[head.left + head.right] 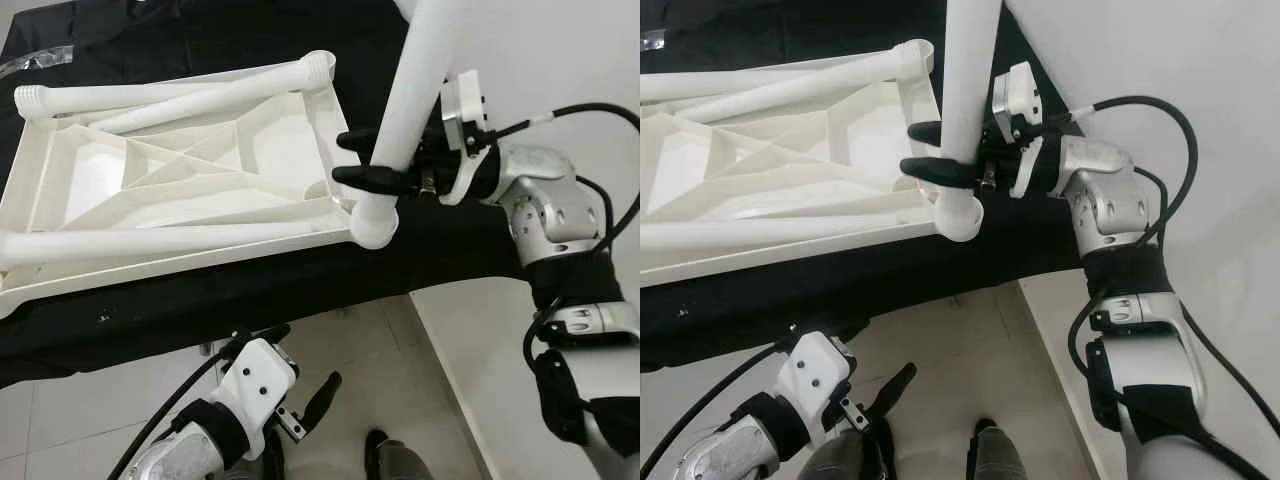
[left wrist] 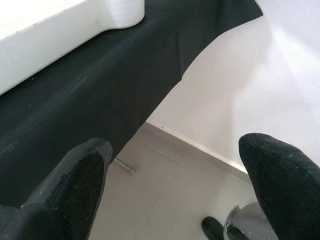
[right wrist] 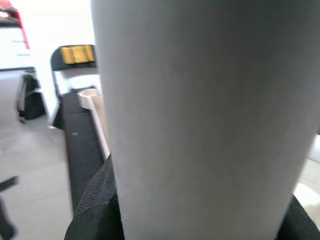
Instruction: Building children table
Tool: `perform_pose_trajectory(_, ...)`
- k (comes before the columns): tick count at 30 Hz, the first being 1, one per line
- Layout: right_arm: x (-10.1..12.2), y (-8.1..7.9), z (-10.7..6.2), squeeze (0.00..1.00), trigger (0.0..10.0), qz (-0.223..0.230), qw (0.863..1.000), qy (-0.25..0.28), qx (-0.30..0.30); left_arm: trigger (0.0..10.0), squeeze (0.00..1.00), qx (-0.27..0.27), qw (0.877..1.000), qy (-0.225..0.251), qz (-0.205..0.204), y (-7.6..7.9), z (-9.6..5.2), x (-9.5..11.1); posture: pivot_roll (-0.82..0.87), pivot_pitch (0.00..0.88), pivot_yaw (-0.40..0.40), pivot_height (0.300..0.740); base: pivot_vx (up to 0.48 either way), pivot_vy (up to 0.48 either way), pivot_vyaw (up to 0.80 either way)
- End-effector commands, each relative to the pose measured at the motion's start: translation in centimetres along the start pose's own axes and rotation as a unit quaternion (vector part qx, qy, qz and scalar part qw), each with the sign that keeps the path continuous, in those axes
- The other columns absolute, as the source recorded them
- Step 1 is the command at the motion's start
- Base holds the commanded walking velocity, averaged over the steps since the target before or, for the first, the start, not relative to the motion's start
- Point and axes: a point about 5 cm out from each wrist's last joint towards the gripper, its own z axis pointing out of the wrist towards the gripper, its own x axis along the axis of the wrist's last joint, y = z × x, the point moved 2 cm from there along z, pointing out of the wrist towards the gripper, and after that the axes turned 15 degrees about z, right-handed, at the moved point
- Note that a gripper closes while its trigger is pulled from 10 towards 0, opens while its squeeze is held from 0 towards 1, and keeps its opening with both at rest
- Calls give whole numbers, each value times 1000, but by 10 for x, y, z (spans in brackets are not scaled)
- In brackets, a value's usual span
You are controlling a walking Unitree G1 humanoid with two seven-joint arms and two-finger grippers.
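A white plastic tabletop (image 1: 150, 265) lies upside down on a black-covered table (image 1: 250, 300). White legs lie along its far edge (image 1: 180, 92) and near edge (image 1: 150, 240). Another white leg (image 1: 415, 90) stands upright with its foot in the near right corner socket (image 1: 372, 228). My right gripper (image 1: 345, 157) is shut on this leg just above the socket, and the leg (image 3: 200, 120) shows close up in the right wrist view. My left gripper (image 1: 300, 362) is in front of the table's front edge, open, with nothing between its fingers (image 2: 75, 190).
The black cloth (image 2: 100, 100) hangs over the table's front edge. Pale floor tiles (image 1: 380, 370) lie below, with my feet (image 1: 385, 455) on them. A white wall (image 1: 560, 60) rises to the right. A black chair (image 3: 75, 55) stands farther back.
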Motion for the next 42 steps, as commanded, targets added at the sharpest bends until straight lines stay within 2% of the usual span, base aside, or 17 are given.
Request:
perform_pose_trajectory(1, -16, 4, -2, 0, 10000, 14, 999, -31, -18, 10000, 0, -8, 1000, -10, -9, 6, -1, -4, 20, 325, 15, 740, 0, 0, 0)
perform_pose_trajectory(11, -13, 4, -5, 0, 10000, 21, 999, -25, -17, 10000, 0, -8, 1000, -9, -10, 7, -3, -3, 19, 337, 14, 740, 0, 0, 0)
perform_pose_trajectory(16, -19, -7, 1, 0, 10000, 31, 999, -29, 26, 10000, 0, -9, 1000, -9, -10, 6, -4, -3, 20, 341, 16, 740, 0, 0, 0)
perform_pose_trajectory(20, -23, -11, 9, 0, 10000, 32, 998, -37, 33, 10000, 0, -9, 1000, -9, -10, 6, -4, -3, 18, 341, 18, 740, 0, 0, 0)
perform_pose_trajectory(23, -27, -10, 17, 0, 10000, 31, 998, -48, 21, 10000, 0, -9, 1000, -10, -10, 6, -4, -3, 18, 341, 18, 740, 0, 0, 0)
perform_pose_trajectory(27, -31, 1, 23, 0, 10000, 39, 997, -47, -36, 10000, 0, -8, 1000, -9, -11, 6, -3, -3, 16, 341, 11, 740, 0, 0, 0)
perform_pose_trajectory(29, -34, 7, 22, 0, 10000, 48, 996, -44, -69, 10000, 0, -7, 1000, -9, -10, 6, -2, -3, 17, 341, 11, 740, 0, 0, 0)
perform_pose_trajectory(37, -37, 18, 10, 0, 10000, 71, 988, -27, -138, 10000, 0, -7, 1000, -9, -10, 5, -2, -3, 11, 342, 16, 740, 0, 0, 0)
perform_pose_trajectory(42, -37, 20, 7, 0, 10000, 77, 984, -20, -157, 10000, 0, -8, 1000, -10, -11, 5, -3, -4, 10, 341, 18, 740, 0, 0, 0)
